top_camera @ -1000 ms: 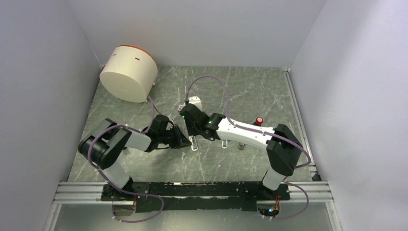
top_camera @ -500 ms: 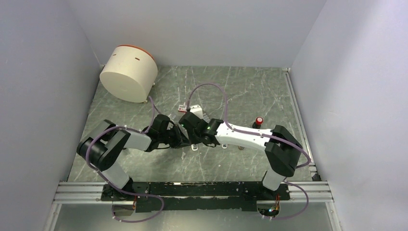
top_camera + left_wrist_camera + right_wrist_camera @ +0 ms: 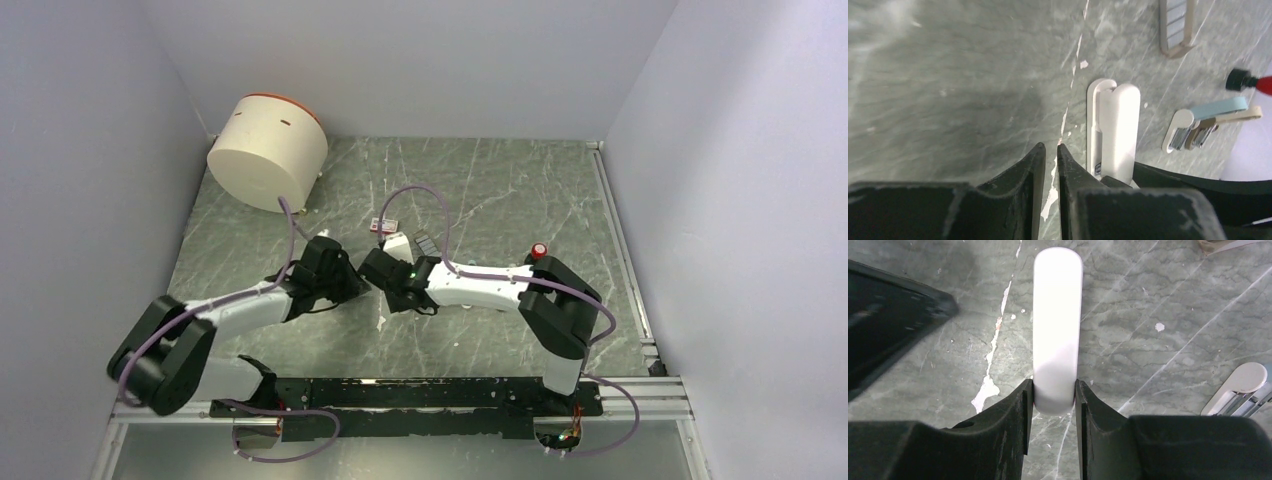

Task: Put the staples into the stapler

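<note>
1. The stapler (image 3: 1058, 315), a slim white bar with rounded ends, sits low over the marbled table (image 3: 1158, 300), near its middle. Its long axis runs straight out from the right gripper (image 3: 1054, 390).
2. That gripper pinches the bar's near end between both fingers. Whether the bar rests on the table or is just lifted is unclear.
3. The left gripper (image 3: 1050, 150) lies just beside the stapler (image 3: 1118, 130), pointing across toward it. Its fingers are almost pressed together on nothing.
4. The staples (image 3: 381, 225), a small red-and-white box, lie farther back on the table, near both grippers and untouched.
5. With the right arm occupied, the free left arm looks the likelier to fetch them.
</note>
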